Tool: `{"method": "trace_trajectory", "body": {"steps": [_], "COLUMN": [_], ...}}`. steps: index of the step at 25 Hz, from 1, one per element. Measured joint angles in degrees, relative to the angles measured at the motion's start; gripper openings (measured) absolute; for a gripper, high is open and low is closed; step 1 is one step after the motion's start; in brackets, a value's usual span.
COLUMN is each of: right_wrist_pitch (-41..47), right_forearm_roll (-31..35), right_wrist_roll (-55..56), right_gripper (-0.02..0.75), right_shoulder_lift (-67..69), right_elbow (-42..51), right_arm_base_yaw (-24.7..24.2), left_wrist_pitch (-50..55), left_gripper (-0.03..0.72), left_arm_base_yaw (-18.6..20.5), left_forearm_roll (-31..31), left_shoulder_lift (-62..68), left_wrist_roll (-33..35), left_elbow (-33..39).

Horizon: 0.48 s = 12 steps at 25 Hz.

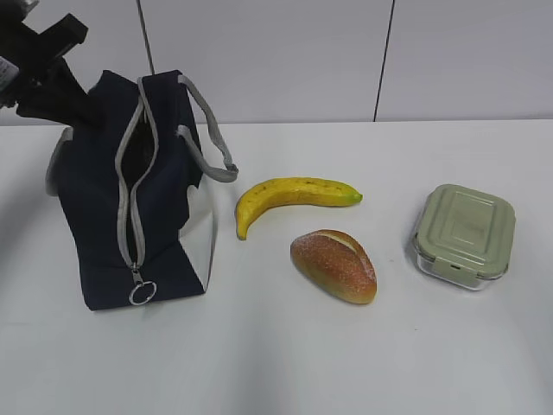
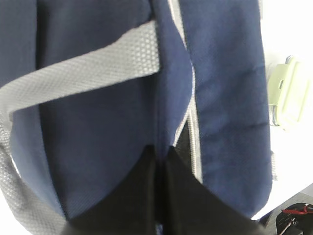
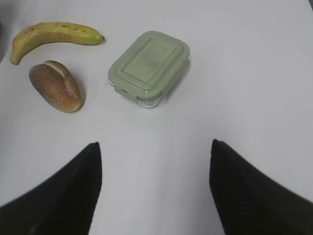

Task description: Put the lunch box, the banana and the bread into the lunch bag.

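The navy lunch bag (image 1: 95,216) stands at the left, its grey zipper (image 1: 130,216) gaping near the top and the ring pull (image 1: 143,292) low on the front. My left gripper (image 2: 160,149) is shut on a fold of the bag's blue fabric beside the zipper (image 2: 195,147); its arm (image 1: 47,82) comes in from the upper left. The banana (image 1: 294,194), the bread (image 1: 335,264) and the green-lidded lunch box (image 1: 465,233) lie on the table right of the bag. My right gripper (image 3: 155,147) hangs open over bare table, short of the lunch box (image 3: 149,66), bread (image 3: 55,86) and banana (image 3: 54,33).
Grey strap handles (image 1: 212,138) arch off the bag's top toward the banana. The white table (image 1: 285,363) runs to a pale wall (image 1: 285,52) at the back. The lunch box (image 2: 288,93) shows past the bag's right side in the left wrist view.
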Motion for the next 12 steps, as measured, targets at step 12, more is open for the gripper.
{"method": "trace_trajectory", "body": {"steps": [12], "right_wrist_pitch": [-4.69], "right_forearm_roll": [7.10], "right_wrist_roll": [0.00], "right_gripper": [0.510], "right_shoulder_lift": [31.16], "right_elbow": [-6.98], "right_arm_base_yaw": [0.00], "left_wrist_pitch": [0.23], "left_gripper": [-0.002], "left_arm_base_yaw": [0.00], "left_forearm_roll": [0.00], "left_shoulder_lift": [0.00], "left_wrist_roll": [0.26], "left_elbow": [0.00]}}
